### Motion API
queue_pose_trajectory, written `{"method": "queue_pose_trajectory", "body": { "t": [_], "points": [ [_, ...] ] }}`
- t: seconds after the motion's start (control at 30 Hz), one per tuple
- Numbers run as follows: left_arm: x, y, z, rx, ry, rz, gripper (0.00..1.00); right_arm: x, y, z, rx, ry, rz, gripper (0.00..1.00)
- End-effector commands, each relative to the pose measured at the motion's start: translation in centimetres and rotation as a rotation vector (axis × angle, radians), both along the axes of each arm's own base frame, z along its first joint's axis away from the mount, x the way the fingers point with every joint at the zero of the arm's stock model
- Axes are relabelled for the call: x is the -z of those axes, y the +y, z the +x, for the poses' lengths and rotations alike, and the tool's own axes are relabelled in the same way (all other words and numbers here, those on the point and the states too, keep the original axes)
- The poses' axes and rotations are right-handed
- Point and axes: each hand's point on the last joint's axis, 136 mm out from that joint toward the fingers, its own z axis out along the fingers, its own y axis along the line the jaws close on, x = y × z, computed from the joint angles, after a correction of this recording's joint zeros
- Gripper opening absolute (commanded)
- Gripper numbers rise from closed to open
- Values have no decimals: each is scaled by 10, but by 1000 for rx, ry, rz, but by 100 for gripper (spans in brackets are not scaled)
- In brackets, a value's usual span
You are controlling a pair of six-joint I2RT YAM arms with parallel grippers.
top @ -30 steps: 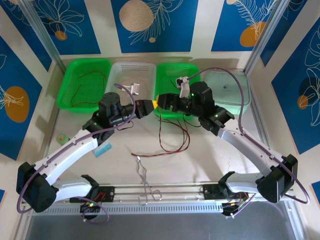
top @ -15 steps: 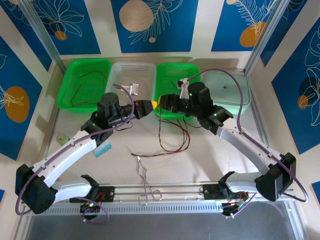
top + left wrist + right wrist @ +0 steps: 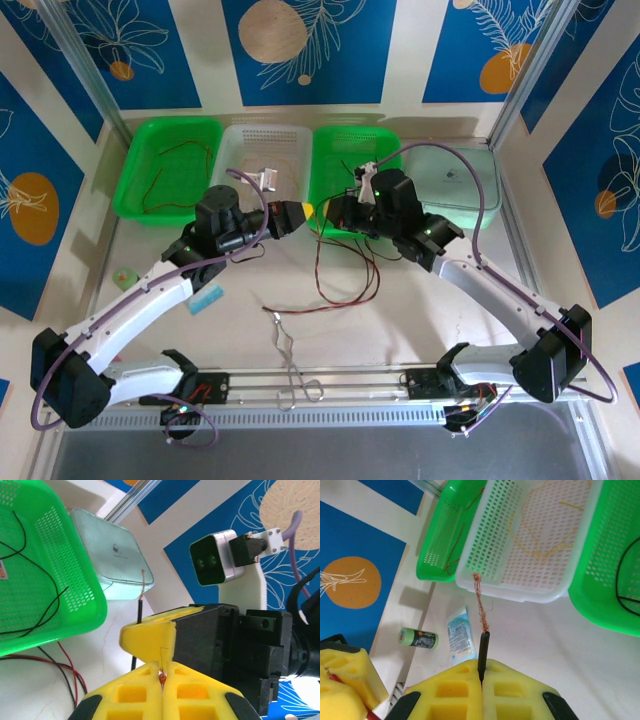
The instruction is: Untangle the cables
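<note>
Drooping from both end effectors, the cables point(image 3: 319, 272) lie as a loose red and dark loop on the desk point(image 3: 430, 320) just in front of the middle green basket point(image 3: 355, 130). One strand trails off from that basket's near left corner toward the forceps point(image 3: 290, 365), which sit well in front of it near the arm bases. Your right end effector point(image 3: 481, 677) has its yellow fingers pressed together on the dark cable point(image 3: 483, 650), and a short stub pokes past the tips, ending in frayed copper strands. Your left end effector point(image 3: 161, 677) is likewise pressed together, pinching the red cable point(image 3: 161, 676), of which you see just a sliver in the seam between the pads. The two tips sit close together over the near left corner of the middle green basket, with a small gap between them. Inside that basket lies a black cable point(image 3: 617, 577). A white basket point(image 3: 520, 570) stands directly left of it holding a yellow-orange cable point(image 3: 540, 555), and the far green basket point(image 3: 170, 125) beyond that holds a red-brown cable point(image 3: 150, 185). Just right of the middle green basket stands a clear lidded box point(image 3: 107, 545). Well to its front left, on the desk, you have a blue packet point(image 3: 460, 640) and a small green tube point(image 3: 417, 639) near each other.
</note>
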Motion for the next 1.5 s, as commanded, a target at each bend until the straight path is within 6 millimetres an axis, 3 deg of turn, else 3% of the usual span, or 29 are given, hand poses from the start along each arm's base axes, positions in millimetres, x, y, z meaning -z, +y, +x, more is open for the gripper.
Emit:
{"method": "queue_pose_trajectory", "body": {
  "t": [0.0, 0.27, 0.5, 0.77, 0.97, 1.17, 1.33, 1.47],
  "points": [
    [-38, 12, 2, -41, -111, 12, 0, -31, -17, -4, 62, -71, -3, 0],
    [-122, 27, 13, -113, -340, 104, 0, -127, -78, -5, 292, -356, 2, 0],
    [-179, 52, 19, -249, -623, 204, 0, -189, -124, -8, 484, -555, -19, 0],
    [-229, 131, 27, -718, -849, 285, 0, -243, -179, -16, 728, -756, -64, 0],
    [-247, 179, 20, -1000, -911, 265, 0, -254, -229, -20, 957, -761, -39, 0],
    [-255, 234, 0, -1315, -918, 247, 0, -236, -278, -29, 1178, -649, -9, 0],
    [-249, 281, -31, -1576, -903, 203, 0, -226, -309, -51, 1303, -620, 10, 0],
    [-244, 303, -49, -1704, -896, 209, 0, -218, -331, -70, 1391, -604, 3, 0]
  ]
}}
